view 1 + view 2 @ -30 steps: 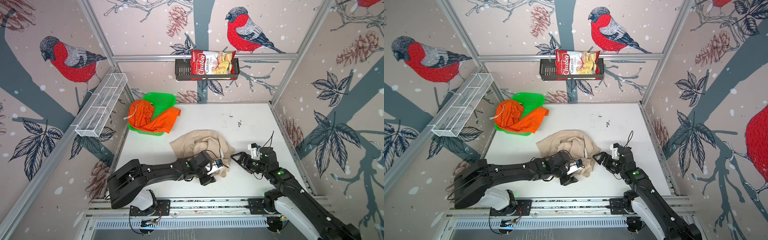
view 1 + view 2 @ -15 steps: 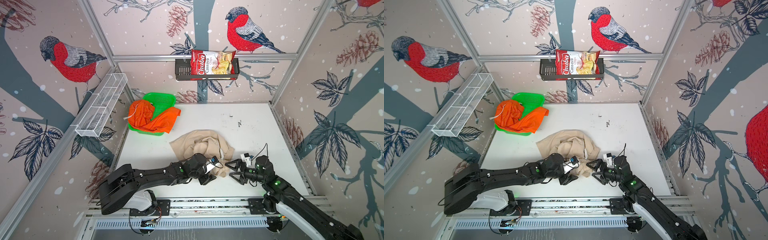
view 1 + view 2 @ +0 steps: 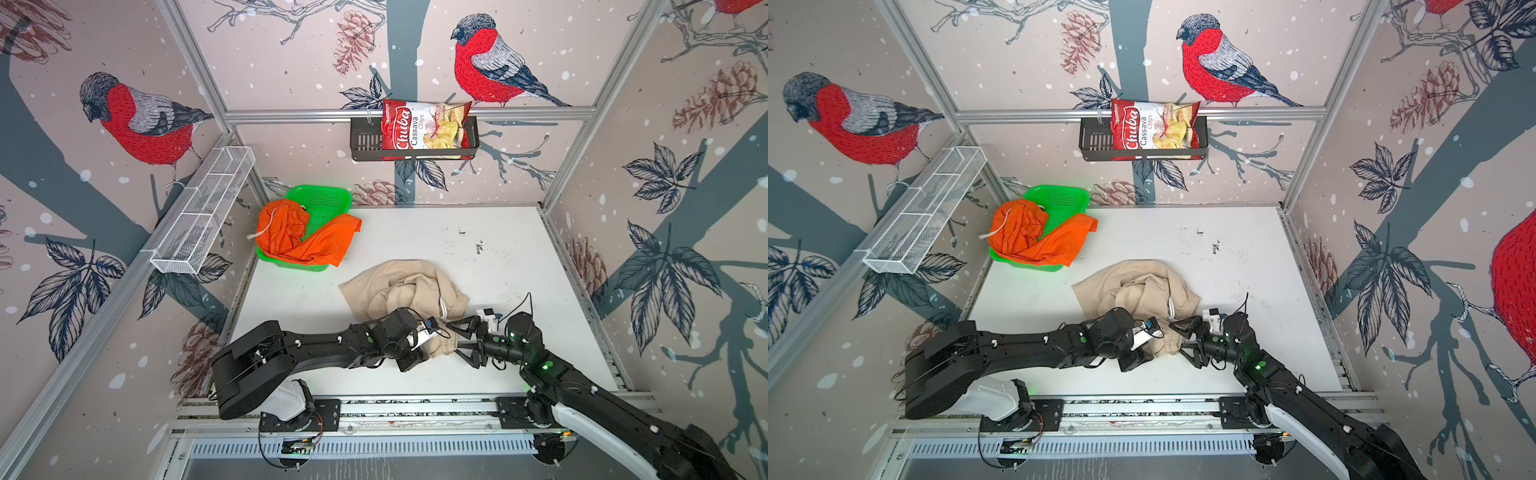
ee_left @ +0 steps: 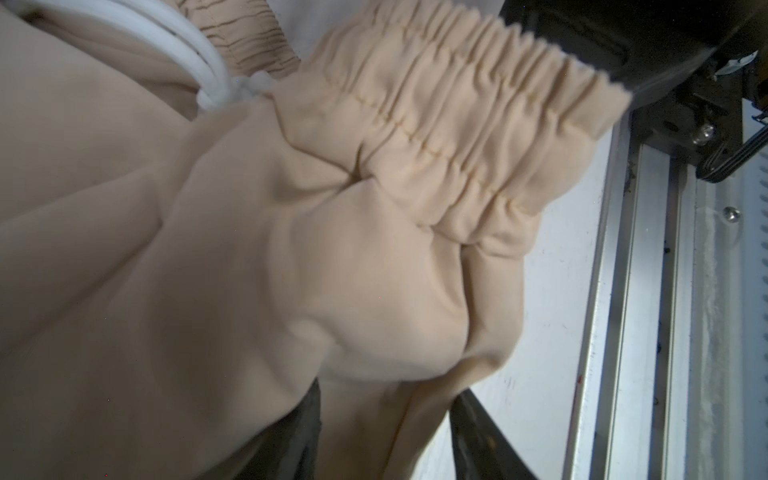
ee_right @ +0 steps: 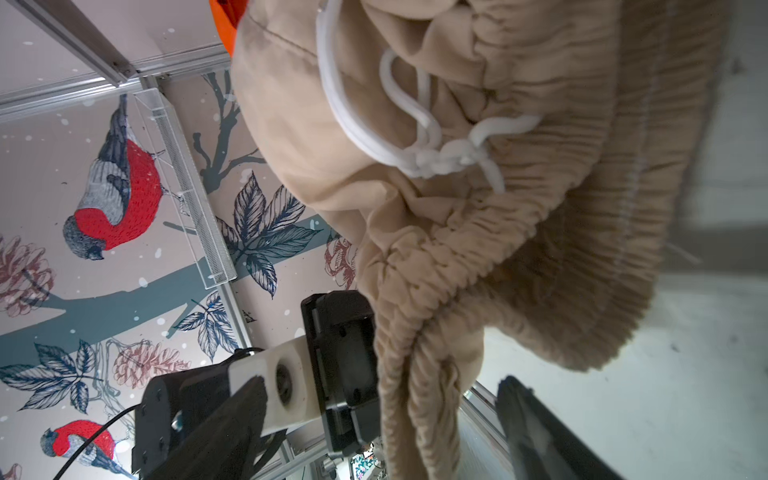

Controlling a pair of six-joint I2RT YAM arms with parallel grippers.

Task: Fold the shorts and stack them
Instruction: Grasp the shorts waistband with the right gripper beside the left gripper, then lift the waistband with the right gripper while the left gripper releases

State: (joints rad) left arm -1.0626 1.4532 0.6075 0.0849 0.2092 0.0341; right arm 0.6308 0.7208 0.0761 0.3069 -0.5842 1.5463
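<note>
Since the beige shorts point(image 3: 399, 291) drape over my left gripper point(image 3: 426, 349), can't tell its grip; right gripper point(image 3: 455, 340) gapes around the waistband point(image 5: 540, 249).

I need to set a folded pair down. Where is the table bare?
Bare: the table from the beige shorts out to the back and right walls; a smaller patch between the green basket and the left arm. Crowded: the front middle, where left tool and right tool meet.
</note>
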